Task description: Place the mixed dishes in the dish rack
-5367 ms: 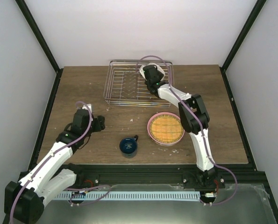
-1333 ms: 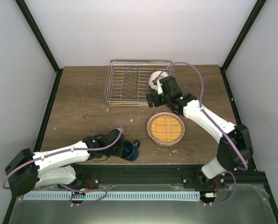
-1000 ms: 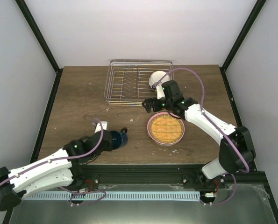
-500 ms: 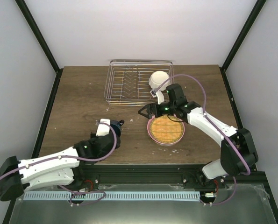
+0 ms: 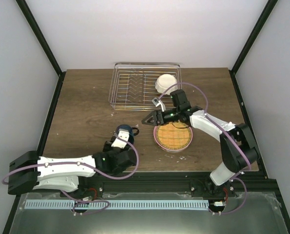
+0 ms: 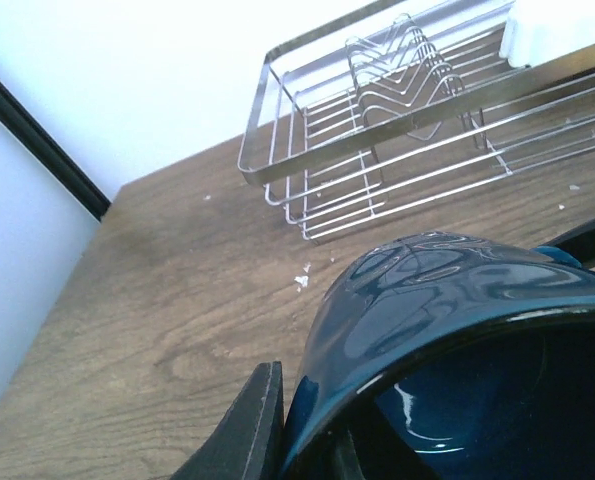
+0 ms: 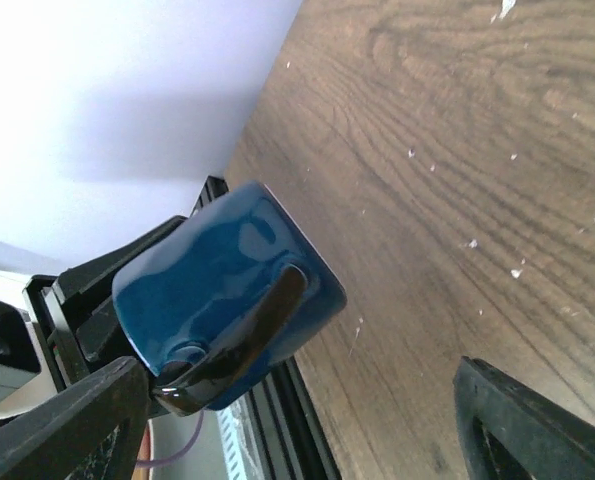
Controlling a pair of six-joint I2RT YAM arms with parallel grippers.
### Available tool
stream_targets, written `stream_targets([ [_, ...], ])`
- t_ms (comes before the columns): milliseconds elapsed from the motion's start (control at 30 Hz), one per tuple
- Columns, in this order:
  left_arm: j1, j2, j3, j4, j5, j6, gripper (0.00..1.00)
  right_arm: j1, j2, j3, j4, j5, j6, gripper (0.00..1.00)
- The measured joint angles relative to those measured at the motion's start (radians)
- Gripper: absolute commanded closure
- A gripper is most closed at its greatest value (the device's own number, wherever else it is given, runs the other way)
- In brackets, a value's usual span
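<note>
The dark blue mug (image 5: 125,130) hangs tipped on its side above the table, and my left gripper (image 5: 121,138) is shut on its rim. In the left wrist view one finger (image 6: 249,425) presses the mug's (image 6: 447,300) outer wall. My right gripper (image 5: 148,120) stands open just right of the mug, pointing at it. Its view shows the mug's handle (image 7: 252,325) between wide-spread fingers (image 7: 62,430), untouched. A small white bowl (image 5: 165,82) sits upside down in the wire dish rack (image 5: 130,85). A yellow ribbed plate (image 5: 173,135) lies on a pink plate (image 5: 157,132).
The rack (image 6: 377,130) stands at the back middle of the wooden table, its prong row (image 5: 136,85) bare. The stacked plates lie right under my right forearm. Black frame posts (image 5: 40,39) and white walls close in the sides. The table's near edge (image 7: 307,410) runs in front of the mug.
My left arm has lifted the mug and carried it right and away from the near edge. My right gripper has swung left and down from the rack toward the mug, its jaws opening wider.
</note>
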Motion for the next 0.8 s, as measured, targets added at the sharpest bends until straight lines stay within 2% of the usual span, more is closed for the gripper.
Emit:
stream_targets([
  [133, -0.05, 0.031, 0.006, -0.024, -0.087, -0.04, 1.0, -0.002, 0.02, 0.0, -0.002, -0.043, 0.004, 0.17],
  [200, -0.069, 0.059, 0.026, -0.089, -0.122, -0.105, 1.0, -0.002, 0.02, 0.0, 0.005, -0.069, 0.008, 0.19],
  [300, -0.097, 0.142, 0.099, -0.285, -0.171, -0.306, 1.0, -0.002, 0.02, -0.002, 0.01, -0.109, 0.019, 0.21],
  [500, -0.117, 0.48, 0.348, -0.926, -0.235, -1.013, 1.0, -0.002, 0.028, -0.005, 0.019, -0.159, 0.025, 0.23],
  [633, -0.122, 0.675, 0.445, -1.102, -0.243, -1.216, 1.0, 0.0, 0.032, -0.006, 0.019, -0.163, 0.023, 0.23],
  [800, -0.127, 0.655, 0.448, -1.199, -0.262, -1.343, 1.0, 0.002, 0.032, -0.006, 0.008, -0.161, 0.01, 0.24],
])
